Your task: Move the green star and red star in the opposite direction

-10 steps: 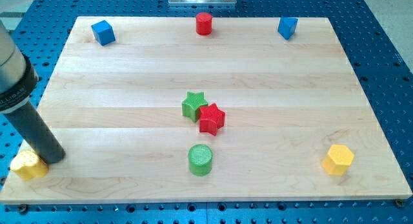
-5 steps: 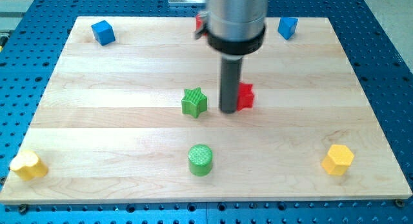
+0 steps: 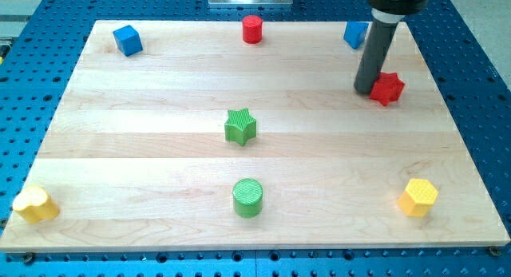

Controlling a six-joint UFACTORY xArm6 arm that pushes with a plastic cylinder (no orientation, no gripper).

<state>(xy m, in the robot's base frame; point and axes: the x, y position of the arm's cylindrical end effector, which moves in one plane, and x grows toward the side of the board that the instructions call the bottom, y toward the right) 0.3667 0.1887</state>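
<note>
My tip (image 3: 366, 90) pressed against red star's (image 3: 388, 88) left side, upper right; green star (image 3: 240, 126) alone mid-board.

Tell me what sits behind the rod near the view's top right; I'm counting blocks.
A blue block shows partly behind the rod; its right side is covered, so its shape is unclear. My tip sits just left of the red star.

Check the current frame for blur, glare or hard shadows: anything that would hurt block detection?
Camera view: sharp and evenly lit, with no motion blur on my tip, which sits against the view's left side of the red star. Shadows are soft and short, as under the green star. There is no strong glare on the wooden board. The rod partly overlaps the blue block behind it.
</note>
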